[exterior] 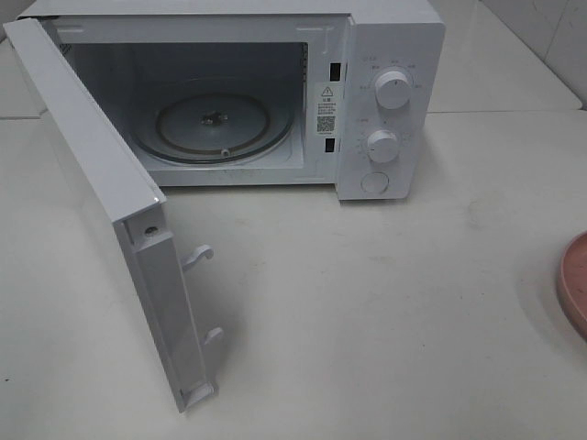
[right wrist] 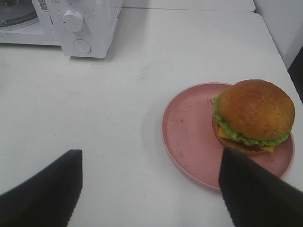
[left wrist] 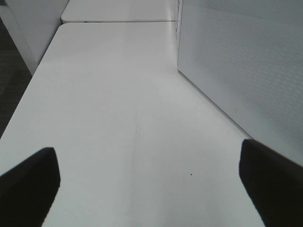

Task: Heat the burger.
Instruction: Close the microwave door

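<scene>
The burger (right wrist: 254,116), with a glossy brown bun, green lettuce and a yellow cheese edge, rests on the far side of a pink plate (right wrist: 189,137) in the right wrist view. My right gripper (right wrist: 150,187) hovers open just short of the plate, one finger (right wrist: 251,189) over its near rim, nothing between the fingers. In the high view only the plate's rim (exterior: 573,280) shows at the right edge; the burger is out of that frame. My left gripper (left wrist: 150,182) is open over bare table beside the microwave's open door. Neither arm appears in the high view.
A white microwave (exterior: 390,92) stands at the back with its door (exterior: 110,192) swung wide toward the front left. Inside lies the glass turntable (exterior: 220,124). Two knobs (exterior: 393,89) and a button sit on its right panel. The table's left edge (left wrist: 28,90) drops to dark floor.
</scene>
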